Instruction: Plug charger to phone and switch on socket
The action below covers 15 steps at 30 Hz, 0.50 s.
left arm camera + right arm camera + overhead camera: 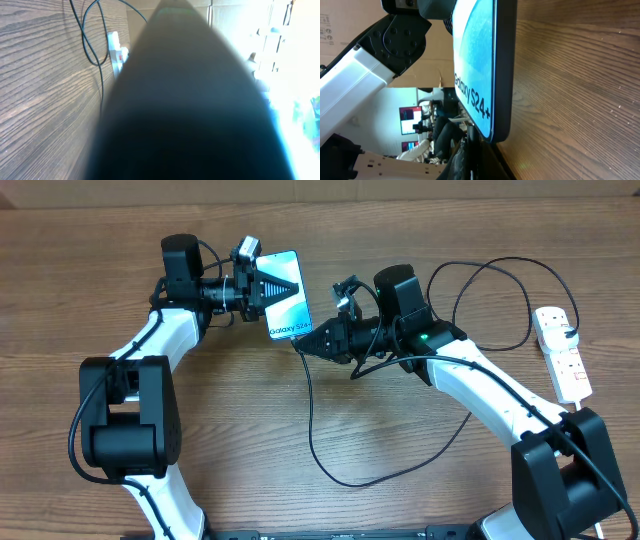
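Note:
The phone [288, 305], with a light blue screen reading "Galaxy S24", is held up at the back centre, well above the table. My left gripper [272, 285] is shut on its far end; the phone's dark blur [190, 110] fills the left wrist view. The phone shows its screen at a slant in the right wrist view [480, 65]. My right gripper [312, 342] [487, 160] is shut on the plug end of the charger [312, 415], right at the phone's near end; the tip itself is hidden. The black cable loops across the table to the socket [562, 352] at the far right.
The socket also shows in the left wrist view [116, 54], with loops of the cable [95, 47] in front of it. The left arm [370, 65] appears behind the phone in the right wrist view. Cardboard boxes stand beyond the table's back edge.

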{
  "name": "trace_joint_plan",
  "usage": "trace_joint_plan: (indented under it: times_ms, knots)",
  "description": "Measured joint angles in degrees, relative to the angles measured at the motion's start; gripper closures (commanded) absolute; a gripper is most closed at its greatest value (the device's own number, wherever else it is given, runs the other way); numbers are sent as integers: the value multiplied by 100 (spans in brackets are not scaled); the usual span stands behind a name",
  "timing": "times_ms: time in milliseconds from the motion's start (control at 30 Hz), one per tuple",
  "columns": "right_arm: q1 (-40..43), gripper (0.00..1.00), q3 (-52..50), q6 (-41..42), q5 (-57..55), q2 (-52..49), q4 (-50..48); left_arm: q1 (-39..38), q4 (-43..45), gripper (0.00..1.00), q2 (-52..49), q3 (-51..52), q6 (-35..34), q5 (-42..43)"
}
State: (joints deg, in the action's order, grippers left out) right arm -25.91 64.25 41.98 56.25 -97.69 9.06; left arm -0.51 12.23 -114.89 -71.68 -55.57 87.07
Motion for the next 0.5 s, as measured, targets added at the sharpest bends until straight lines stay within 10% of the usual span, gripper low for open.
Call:
trace_joint_plan:
  times_ms: [500]
  knots:
    - [7, 96, 0, 2, -13, 0, 61, 0, 0, 96, 0, 0, 0, -4]
